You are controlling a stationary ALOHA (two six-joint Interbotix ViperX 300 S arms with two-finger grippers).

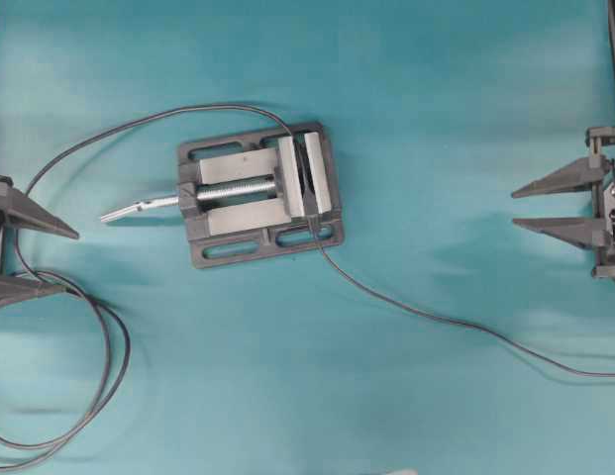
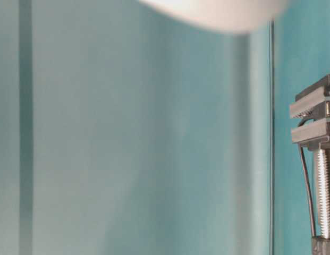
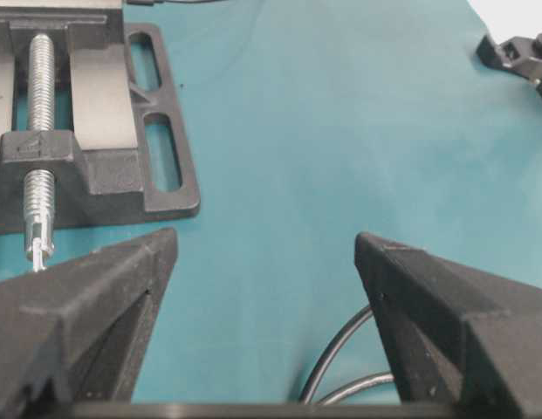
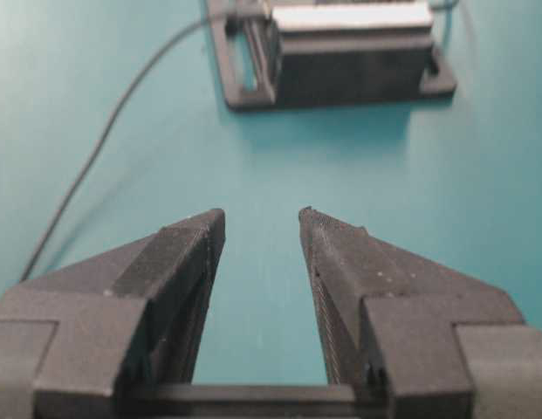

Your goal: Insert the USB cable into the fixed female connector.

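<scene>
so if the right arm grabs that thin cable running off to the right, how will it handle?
Probably floppy: the USB cable lies in a loose curve across the table, so a grasped end would likely droop. Likely light, being thin beside the vise. It may slip between the right gripper fingers unless pinched squarely.

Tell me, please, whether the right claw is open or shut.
Open: the right claw shows bare teal table between its fingers, holding nothing.
</scene>
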